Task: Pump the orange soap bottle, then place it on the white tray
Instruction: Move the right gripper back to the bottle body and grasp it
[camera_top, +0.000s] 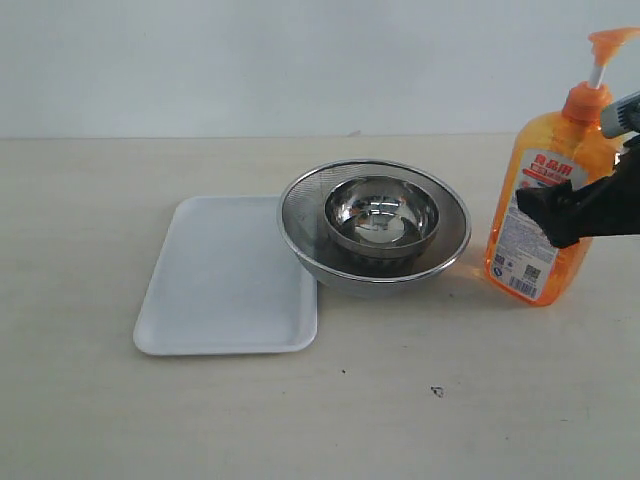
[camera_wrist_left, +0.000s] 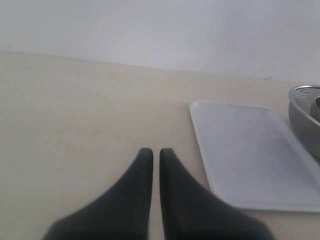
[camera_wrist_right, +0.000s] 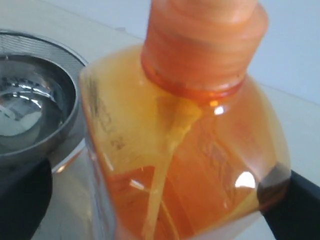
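I have my right hand (camera_top: 565, 212) clamped on the orange soap bottle (camera_top: 530, 250) beside the steel bowls (camera_top: 303, 228), my left hand (camera_wrist_left: 151, 155) empty, nearly closed.

Left pincer (camera_wrist_left: 156, 153) closed, empty, right pincer (camera_top: 556, 212) clamped on orange soap bottle (camera_top: 530, 248)

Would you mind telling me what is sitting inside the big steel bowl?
A smaller steel bowl sits inside the big bowl; it looks empty, showing only reflections. The big bowl's floor beneath it is covered.
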